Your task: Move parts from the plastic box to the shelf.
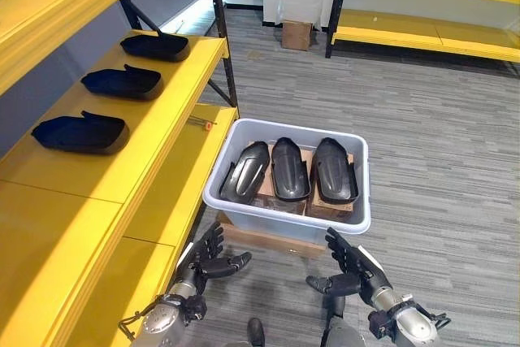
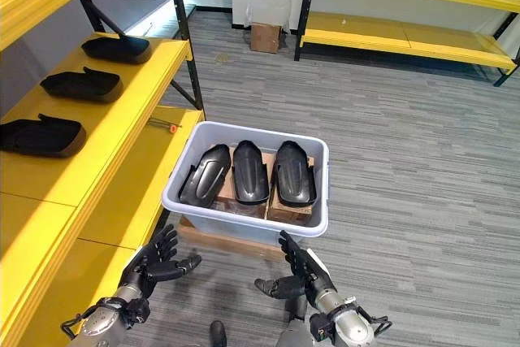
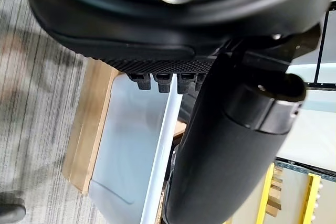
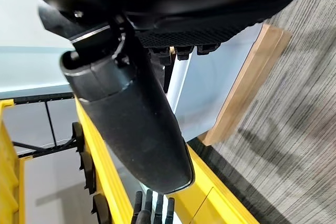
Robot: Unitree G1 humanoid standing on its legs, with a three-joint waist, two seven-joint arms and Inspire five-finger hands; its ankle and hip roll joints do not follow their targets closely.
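Note:
A pale grey plastic box (image 1: 288, 215) stands on the floor on a low wooden base, with three glossy black parts (image 1: 288, 170) lying side by side on cardboard inside it. On the yellow shelf (image 1: 154, 132) at the left lie three more black parts (image 1: 80, 133). My left hand (image 1: 205, 262) hovers open just short of the box's near left corner. My right hand (image 1: 351, 268) hovers open at the near right corner. Both hands are apart from the box and hold nothing.
The black shelf post (image 1: 221, 38) rises just behind the box's far left corner. A small cardboard box (image 1: 296, 35) sits on the floor at the back. A second yellow rack (image 1: 431, 30) lines the back right. Grey carpet spreads to the right of the box.

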